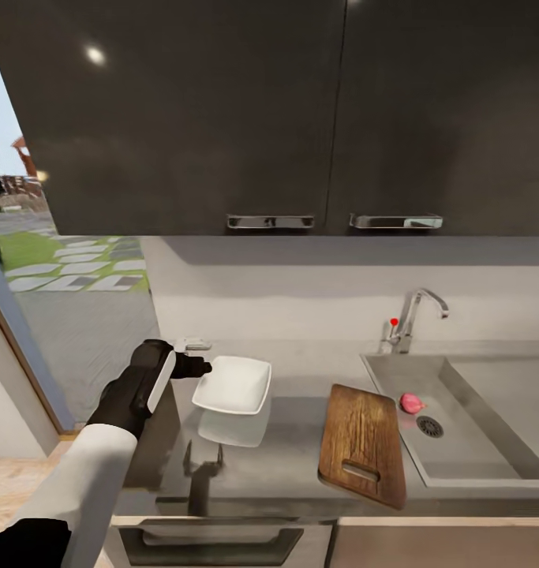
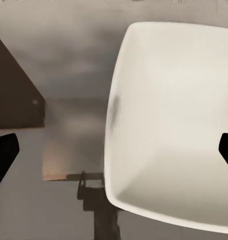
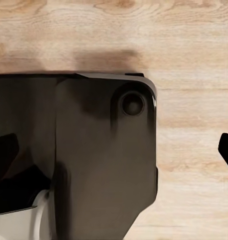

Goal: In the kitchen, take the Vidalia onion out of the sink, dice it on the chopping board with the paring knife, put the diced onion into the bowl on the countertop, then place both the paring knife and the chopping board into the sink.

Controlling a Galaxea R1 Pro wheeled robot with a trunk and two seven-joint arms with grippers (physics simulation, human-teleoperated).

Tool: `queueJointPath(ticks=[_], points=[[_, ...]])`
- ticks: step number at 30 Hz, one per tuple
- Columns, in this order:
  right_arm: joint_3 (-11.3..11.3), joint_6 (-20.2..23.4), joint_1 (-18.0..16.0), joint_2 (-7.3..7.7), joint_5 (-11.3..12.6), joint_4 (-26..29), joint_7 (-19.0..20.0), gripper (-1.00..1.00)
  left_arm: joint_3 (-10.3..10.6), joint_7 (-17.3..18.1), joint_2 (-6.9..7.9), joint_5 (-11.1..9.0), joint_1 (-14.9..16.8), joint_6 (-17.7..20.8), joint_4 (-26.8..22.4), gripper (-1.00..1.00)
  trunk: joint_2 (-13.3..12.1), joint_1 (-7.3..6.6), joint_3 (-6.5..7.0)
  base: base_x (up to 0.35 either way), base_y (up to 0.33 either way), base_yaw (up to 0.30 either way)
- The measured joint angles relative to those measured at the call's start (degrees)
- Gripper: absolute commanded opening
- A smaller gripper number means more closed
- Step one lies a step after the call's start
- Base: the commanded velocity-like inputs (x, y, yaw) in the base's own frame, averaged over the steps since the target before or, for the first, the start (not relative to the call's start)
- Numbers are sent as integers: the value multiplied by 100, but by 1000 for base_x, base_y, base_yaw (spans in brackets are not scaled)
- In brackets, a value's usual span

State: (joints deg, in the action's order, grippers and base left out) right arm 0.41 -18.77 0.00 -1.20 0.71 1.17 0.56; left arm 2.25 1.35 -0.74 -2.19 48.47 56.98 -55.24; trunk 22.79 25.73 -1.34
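Note:
The white bowl sits on the grey countertop, left of centre, its reflection just beneath it. My left gripper hovers at the bowl's left rim. In the left wrist view its dark fingertips stand wide apart, open, with the bowl below them. The dark brown chopping board lies on the counter, its right edge at the sink. A pink-red Vidalia onion rests in the basin beside the round drain. The paring knife is out of view. My right gripper hangs open over a wooden floor.
A chrome tap with a red knob stands behind the sink. Dark upper cabinets hang overhead. A small pale object lies at the counter's back. An open doorway lies to the left. The robot's dark base is below the right gripper.

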Motion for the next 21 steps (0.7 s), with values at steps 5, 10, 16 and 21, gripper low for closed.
queueJointPath(ticks=[5, 10, 16, 21], points=[[0, 0, 0, 0, 0, 0, 1, 100, 6, 0, 3, 0, 0, 0, 0, 100, 0, 1, -36, 82, 44, 0], [0, 0, 0, 1, 0, 0, 2, 100, 8, 1, 4, 0, 0, -1, 0, 100, 0, 2, -71, 12, 7, 0], [0, 0, 0, 5, 0, 0, 7, 100, 11, 0, 4, 0, 0, -1, 53, 100, 0, 2, -114, 2, 1, 0], [0, 0, 0, 6, 0, 0, 10, 100, 11, 0, -4, 0, 0, -1, 105, 100, 0, 2, -150, 0, 0, 0]])
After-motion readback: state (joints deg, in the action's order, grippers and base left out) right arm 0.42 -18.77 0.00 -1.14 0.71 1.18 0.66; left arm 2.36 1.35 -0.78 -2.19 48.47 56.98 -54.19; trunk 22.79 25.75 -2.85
